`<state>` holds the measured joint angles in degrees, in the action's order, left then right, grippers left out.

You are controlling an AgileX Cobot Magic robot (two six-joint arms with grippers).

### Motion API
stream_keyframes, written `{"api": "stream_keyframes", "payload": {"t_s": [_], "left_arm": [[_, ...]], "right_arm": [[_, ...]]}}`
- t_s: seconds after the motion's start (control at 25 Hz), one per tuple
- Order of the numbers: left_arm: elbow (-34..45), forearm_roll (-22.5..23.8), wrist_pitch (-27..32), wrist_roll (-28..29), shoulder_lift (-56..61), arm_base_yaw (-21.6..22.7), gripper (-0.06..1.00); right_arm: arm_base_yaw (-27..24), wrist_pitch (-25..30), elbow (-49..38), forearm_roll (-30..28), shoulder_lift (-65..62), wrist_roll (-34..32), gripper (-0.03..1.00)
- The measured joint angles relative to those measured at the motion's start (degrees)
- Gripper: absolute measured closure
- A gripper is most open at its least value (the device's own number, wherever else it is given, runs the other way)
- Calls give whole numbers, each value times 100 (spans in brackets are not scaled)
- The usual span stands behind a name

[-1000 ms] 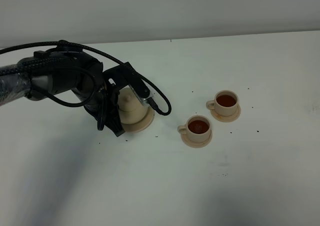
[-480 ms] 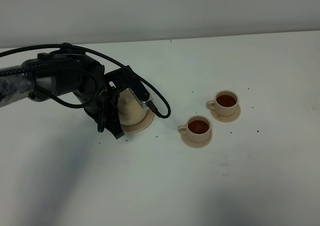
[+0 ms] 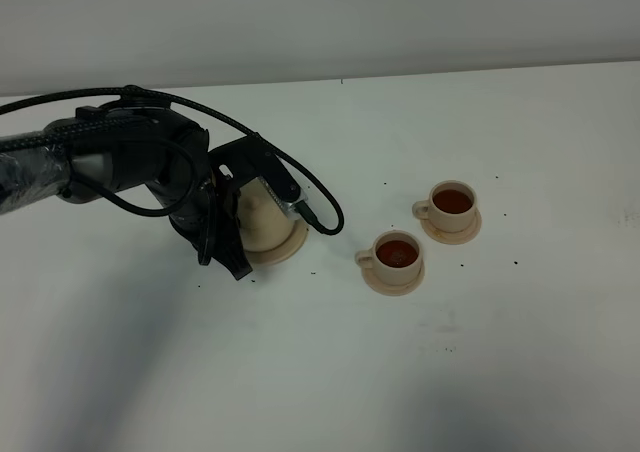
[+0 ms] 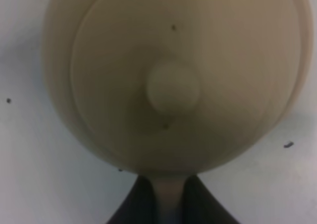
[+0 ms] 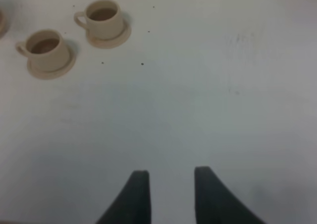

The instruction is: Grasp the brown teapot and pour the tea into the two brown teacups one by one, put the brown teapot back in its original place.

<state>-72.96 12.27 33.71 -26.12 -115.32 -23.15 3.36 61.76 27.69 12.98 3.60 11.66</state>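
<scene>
The brown teapot [image 3: 264, 215] stands on its wide round saucer [image 3: 290, 244], the original place, left of the table's middle. My left gripper [image 3: 228, 244] is shut on the teapot's handle [image 4: 168, 201] from the near-left side. In the left wrist view the teapot [image 4: 208, 45] fills the frame, with its lid knob [image 4: 172, 88] in the middle and the saucer's rim [image 4: 55, 92] at the side. The two brown teacups [image 3: 398, 253] [image 3: 452, 202] stand on their saucers to the right, both holding dark tea. My right gripper [image 5: 171, 194] is open and empty over bare table, outside the high view.
The white table [image 3: 330, 372] carries small dark specks around the cups. The right wrist view shows both cups [image 5: 45, 48] [image 5: 103, 17] far from that gripper. A black cable [image 3: 318, 207] loops from the left arm close to the teapot.
The left arm has shifted only slightly, still holding the teapot on its saucer. The cups have not moved.
</scene>
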Motion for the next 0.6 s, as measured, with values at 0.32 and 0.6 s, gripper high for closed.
{"api": "stream_keyframes", "payload": {"t_s": [0.32, 0.6], "left_arm": [[0, -208, 12, 0, -39, 0, 52], [4, -290, 38, 0, 91, 0, 52]], "right_arm": [[0, 0, 0, 0, 0, 0, 73], [0, 0, 0, 0, 0, 0, 73]]}}
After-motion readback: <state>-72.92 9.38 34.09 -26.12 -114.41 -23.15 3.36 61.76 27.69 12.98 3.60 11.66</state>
